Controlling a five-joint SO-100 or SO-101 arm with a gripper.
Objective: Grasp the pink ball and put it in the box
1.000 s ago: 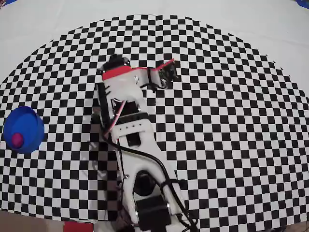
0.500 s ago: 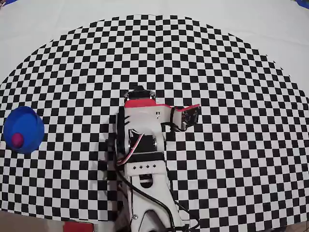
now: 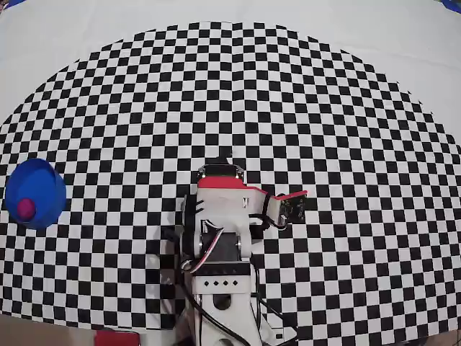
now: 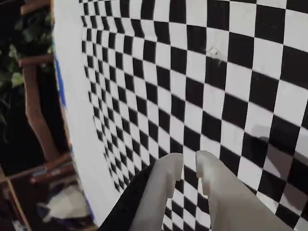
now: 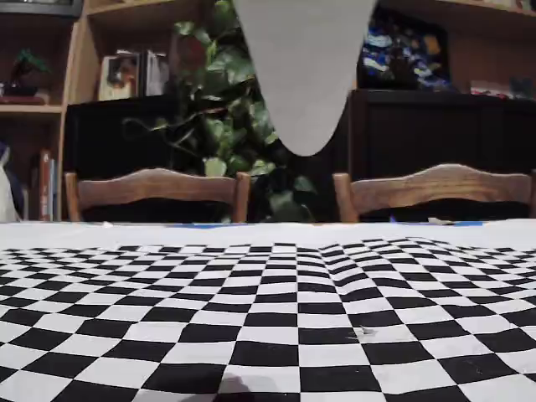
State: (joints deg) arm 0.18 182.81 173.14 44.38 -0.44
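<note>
Magenta-pink ball (image 3: 27, 208) sits inside round blue box (image 3: 43, 180) far left; my white gripper (image 4: 189, 167), nearly closed and empty, just needs parking clear.

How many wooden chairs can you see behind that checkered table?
2. In the fixed view, one chair stands behind the table at the left and the other chair at the right. Only their backrests show; more could be outside the picture.

Arm folded back, gripper (image 4: 189, 166) nearly closed, empty.
</note>
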